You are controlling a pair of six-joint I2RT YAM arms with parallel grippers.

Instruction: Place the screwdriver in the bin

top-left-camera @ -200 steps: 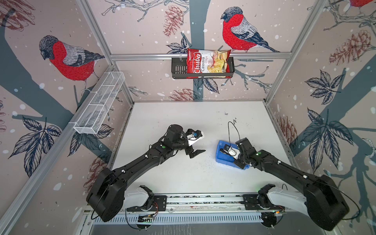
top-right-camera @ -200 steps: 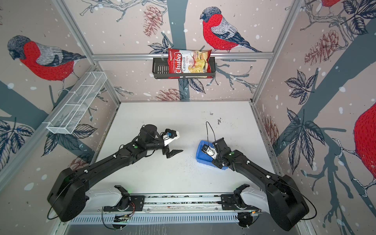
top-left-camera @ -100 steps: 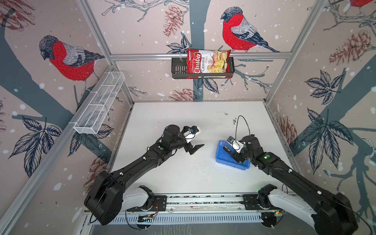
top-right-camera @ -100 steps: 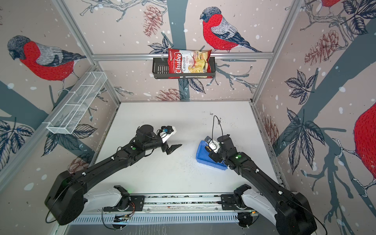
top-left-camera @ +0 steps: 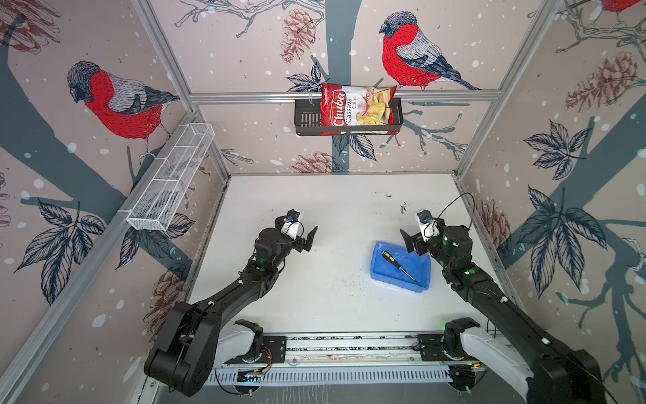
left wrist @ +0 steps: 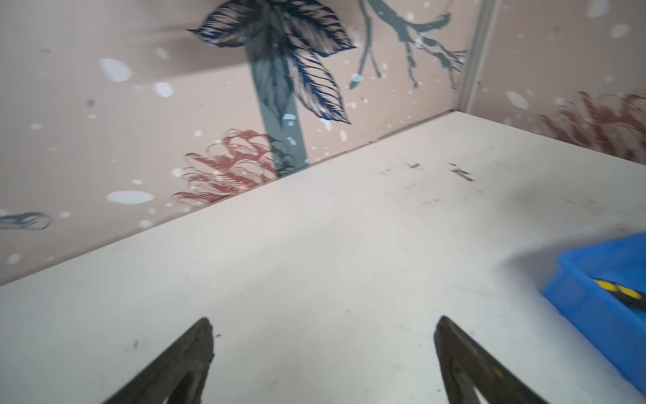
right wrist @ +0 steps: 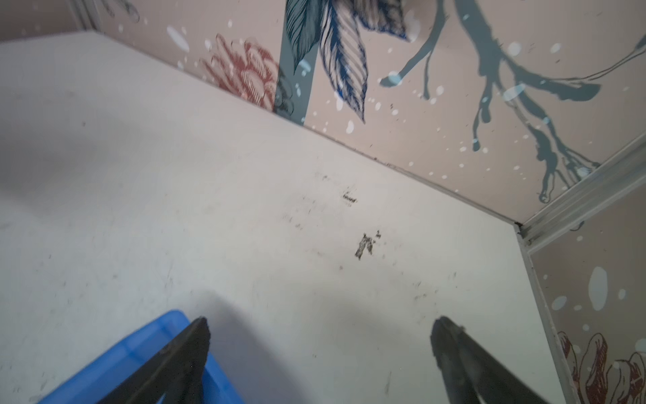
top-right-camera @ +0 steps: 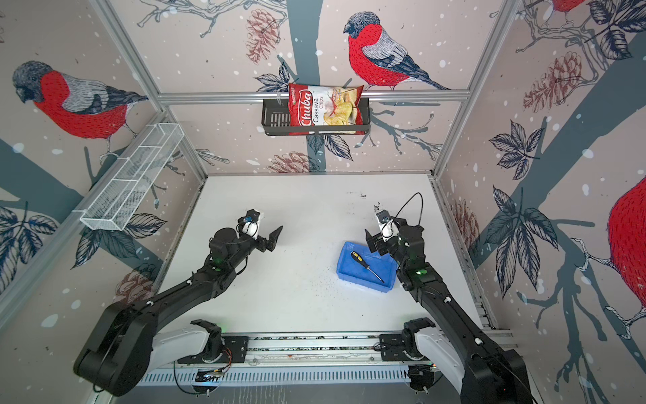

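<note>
Small black-handled, yellow-marked screwdriver (top-left-camera: 399,267) lies inside the shallow bright blue plastic bin (top-left-camera: 395,284).
In both top views its handle points to 10 o'clock and its tip to 4 o'clock. The right gripper (right wrist: 320,321) hovers over the bin's 1 o'clock corner, jaws spread wide and empty. The left gripper (left wrist: 323,321), well apart at the bin's 9 o'clock, gapes equally wide and holds nothing.

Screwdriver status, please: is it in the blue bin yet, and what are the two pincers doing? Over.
Left pincer open, empty. Right pincer open, empty, at far corner of bin. Screwdriver lying flat inside it. Nothing in the way.
</note>
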